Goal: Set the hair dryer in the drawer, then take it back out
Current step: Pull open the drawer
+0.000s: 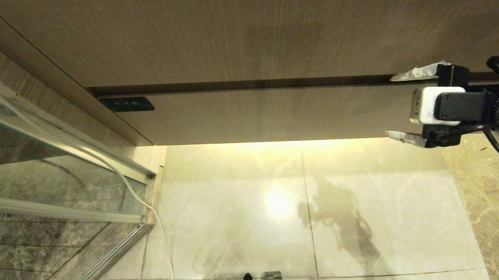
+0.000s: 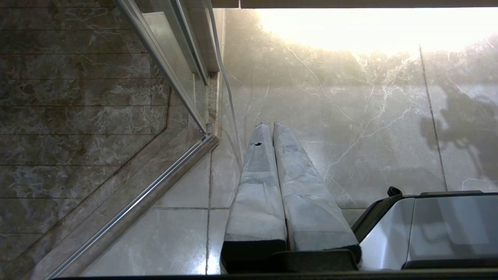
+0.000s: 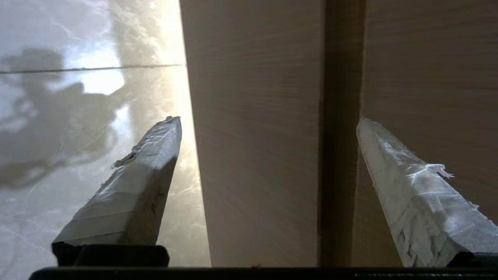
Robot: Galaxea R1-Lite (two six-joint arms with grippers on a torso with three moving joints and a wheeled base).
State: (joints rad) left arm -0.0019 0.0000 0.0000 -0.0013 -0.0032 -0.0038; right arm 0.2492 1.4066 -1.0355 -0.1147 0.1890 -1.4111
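While your right gripper hangs at the right end of the drawer, its two taped fingers stand wide apart and hold nothing. In the head view one fingertip lies up by the dark gap above the drawer front and the other down by the front's lower edge, so the front sits between them. The right wrist view shows the same: the wood-grain front and the dark gap fill the space between the fingers, and you cannot tell whether either finger touches the wood.

The drawer is pushed in, its flat front flush under the taller wood panel, with the small dark label at its left end. You see no hair dryer in any of the three views, so its place cannot be told.

Your left gripper shows only in its own wrist view, pointing down at the pale marble floor with its two wrapped fingers pressed together and nothing between them. Beside it runs the glass shower door with its metal frame, and a thin white cord trails down along that frame onto the floor. A light glares off the tiles below the drawer.
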